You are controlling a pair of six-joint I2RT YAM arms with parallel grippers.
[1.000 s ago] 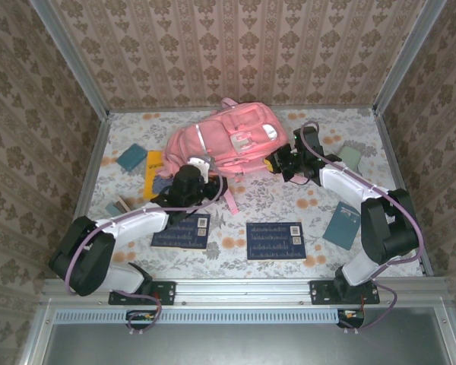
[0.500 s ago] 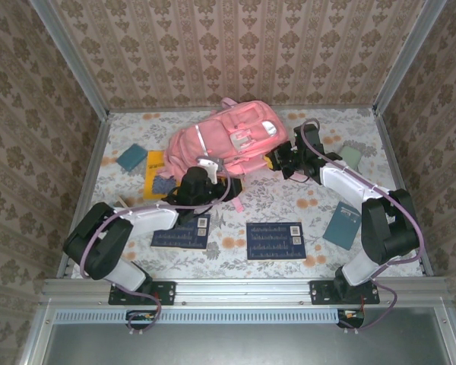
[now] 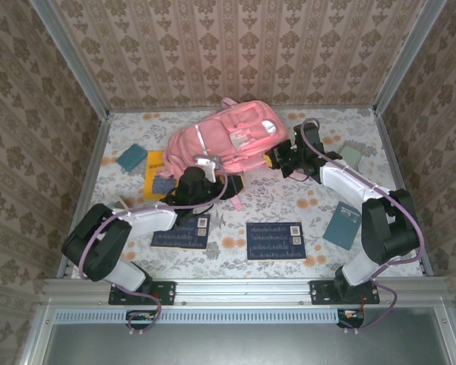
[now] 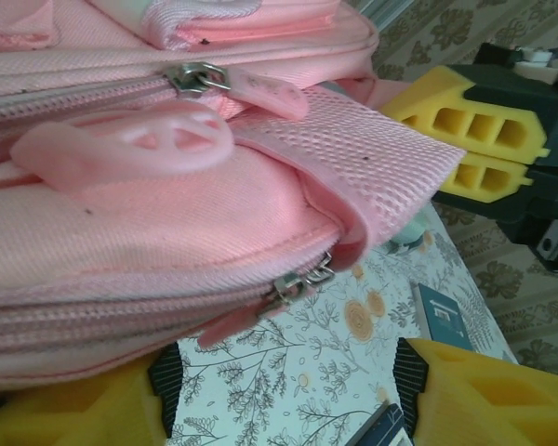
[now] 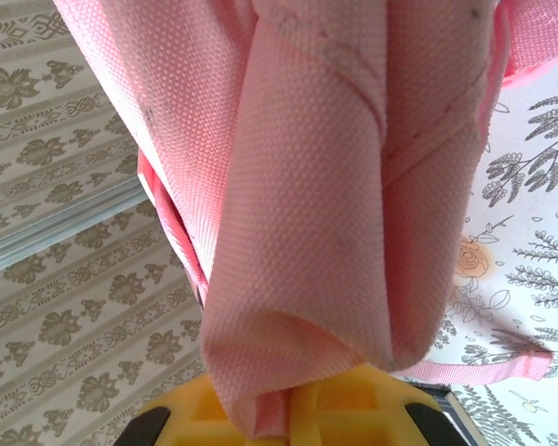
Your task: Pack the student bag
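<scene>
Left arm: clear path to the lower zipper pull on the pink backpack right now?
Likely yes. The left claw is open, with the lower zipper pull hanging free just ahead of its gap. The right claw pinches fabric on the student bag, off that line.

Fabric of student bag [image 5: 298,214] hides right pincer [image 5: 284,409] fingertips.

The student bag [image 3: 224,139], a big pink backpack, lies flat toward the table's far edge, about centered, front pockets up, pocket zips shut, pale stripe showing.
</scene>
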